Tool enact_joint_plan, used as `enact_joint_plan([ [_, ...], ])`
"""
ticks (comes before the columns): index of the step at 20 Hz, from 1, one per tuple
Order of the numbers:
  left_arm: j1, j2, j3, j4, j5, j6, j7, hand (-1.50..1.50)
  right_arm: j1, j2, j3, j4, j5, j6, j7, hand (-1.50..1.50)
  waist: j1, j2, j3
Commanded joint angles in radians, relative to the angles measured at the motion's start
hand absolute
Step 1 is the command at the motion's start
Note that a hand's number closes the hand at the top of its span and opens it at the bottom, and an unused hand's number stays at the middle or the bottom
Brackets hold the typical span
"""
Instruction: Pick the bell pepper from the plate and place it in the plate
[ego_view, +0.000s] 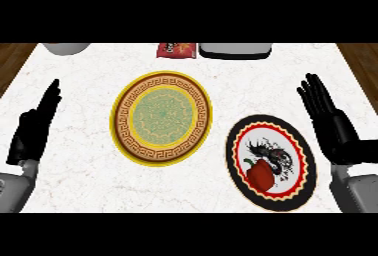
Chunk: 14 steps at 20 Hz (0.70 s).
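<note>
Nearest the lower edge: two grey forearms enter at the bottom corners, one on each side. Between them, low and right of centre, sits the black plate, with a black outer band, a red and yellow zigzag ring and a white middle carrying a dark figure.

Pepper: red, lying on the black plate, in the lower-left part of its white middle, overlapping the dark figure. Nothing touches it.

Right hand: black, at the right edge, just beside the black plate's right rim but apart from it. Fingers straight and together, pointing away up the counter. It holds nothing.

Left hand: black, at the left edge, seen edge-on. Fingers straight and pressed together, pointing up the counter. It holds nothing and is well apart from both plates.

Gold plate: centre of the counter, up and left of the black plate, the two rims near each other but not touching. Yellow rim, brown key-pattern band, green patterned middle. Nothing lies on it.

Counter: white marbled top, with wood showing at the far left and right corners.

Far edge: a red packet near centre; a pale object just right of it; another pale object at the left. Both are cut off by the view's upper limit, identity unclear.
</note>
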Motion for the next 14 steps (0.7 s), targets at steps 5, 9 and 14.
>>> enact_joint_plan([
  [5, -0.053, -0.094, -0.008, -0.014, 0.028, -0.039, -0.065, 0.00, -0.118, 0.228, 0.184, -0.130, -0.024, -0.126, 0.308, -1.50, -0.003, 0.016, 0.021],
  [9, -0.066, -0.133, -0.054, -0.031, 0.041, -0.056, -0.032, 0.00, -0.213, -0.149, 0.377, -0.071, 0.456, 0.000, 0.233, 1.50, 0.017, 0.004, 0.002],
  [14, -0.054, -0.166, -0.022, -0.033, 0.057, -0.071, -0.043, 0.00, 0.031, 0.201, 0.487, -0.022, 0.451, -0.237, 0.240, -1.50, -0.006, 0.017, 0.024],
])
